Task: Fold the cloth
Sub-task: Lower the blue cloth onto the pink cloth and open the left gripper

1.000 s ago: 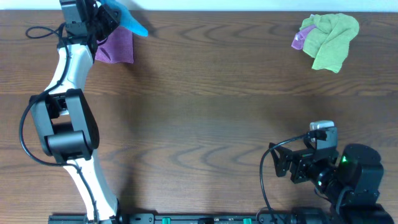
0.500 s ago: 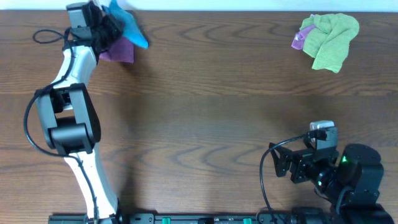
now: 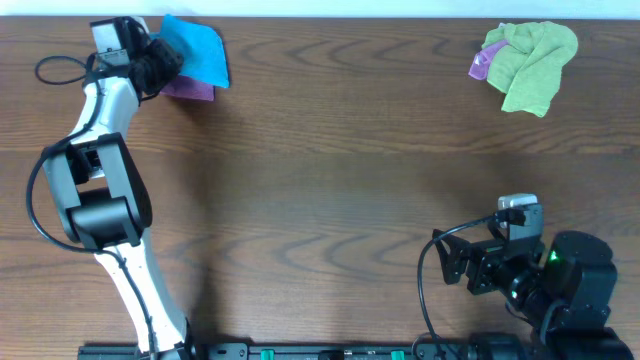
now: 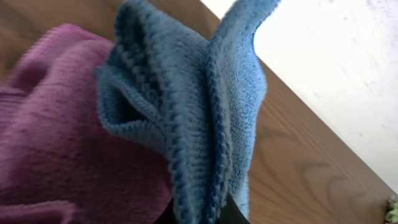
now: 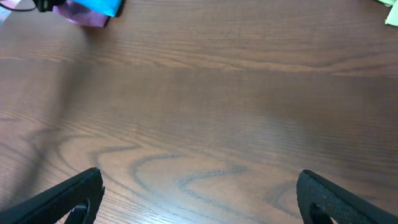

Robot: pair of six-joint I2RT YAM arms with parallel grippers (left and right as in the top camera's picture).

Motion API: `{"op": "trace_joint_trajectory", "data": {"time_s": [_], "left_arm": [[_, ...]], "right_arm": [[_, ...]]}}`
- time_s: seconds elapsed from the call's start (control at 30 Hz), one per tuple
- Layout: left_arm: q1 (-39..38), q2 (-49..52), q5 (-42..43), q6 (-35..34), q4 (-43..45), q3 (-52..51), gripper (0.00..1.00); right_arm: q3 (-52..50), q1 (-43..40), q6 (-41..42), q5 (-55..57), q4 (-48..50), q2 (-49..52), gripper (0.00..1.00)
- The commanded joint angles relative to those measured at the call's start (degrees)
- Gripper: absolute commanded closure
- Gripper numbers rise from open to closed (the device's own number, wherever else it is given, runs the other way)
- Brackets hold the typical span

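Observation:
A blue cloth (image 3: 197,50) lies at the table's far left corner, partly over a folded purple cloth (image 3: 188,88). My left gripper (image 3: 152,62) is shut on the blue cloth's edge; in the left wrist view the blue cloth (image 4: 186,118) bunches between the fingers (image 4: 198,218) above the purple cloth (image 4: 56,143). My right gripper (image 5: 199,199) is open and empty, high over bare table near the front right (image 3: 470,265). The blue cloth (image 5: 99,5) and the purple cloth (image 5: 81,15) show far off in the right wrist view.
A crumpled green cloth (image 3: 530,60) with a bit of purple cloth (image 3: 480,65) under it lies at the far right. The table's far edge meets a white wall (image 4: 336,56) just behind the left gripper.
The left gripper has moved down and toward the front, drawing the blue cloth over the purple one so it lies flatter and covers more of it. The right arm has not moved.

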Motion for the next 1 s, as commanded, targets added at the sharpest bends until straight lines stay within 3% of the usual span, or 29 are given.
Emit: {"op": "trace_joint_trajectory", "data": {"time_s": [0.0,0.23,0.37,0.47,0.53,0.6,0.73,0.97], "left_arm": [[0.9,-0.2,-0.9,2.3,-0.5,1.2,0.94],[2.2,-0.2,-2.0,2.5,-0.7,1.2,0.91],[3.0,-0.2,-2.1,2.5,-1.0,1.2,0.65],[3.8,-0.3,-2.1,2.6,-2.3,1.2,0.58],[4.5,-0.3,-2.1,3.0,-3.4,1.2,0.48],[5.4,-0.4,-1.3,3.4,-4.3,1.2,0.27],[7.1,-1.7,-0.1,4.9,-6.0,1.2,0.04],[9.1,-6.9,-1.0,7.2,-6.7,1.2,0.05]], "right_arm": [[-0.2,-0.3,0.7,-0.6,0.1,-0.2,0.01],[-0.2,-0.3,0.7,-0.6,0.1,-0.2,0.01],[-0.2,-0.3,0.7,-0.6,0.1,-0.2,0.01],[-0.2,-0.3,0.7,-0.6,0.1,-0.2,0.01],[-0.2,-0.3,0.7,-0.6,0.1,-0.2,0.01],[-0.2,-0.3,0.7,-0.6,0.1,-0.2,0.01],[-0.2,-0.3,0.7,-0.6,0.1,-0.2,0.02],[-0.2,-0.3,0.7,-0.6,0.1,-0.2,0.01]]}}
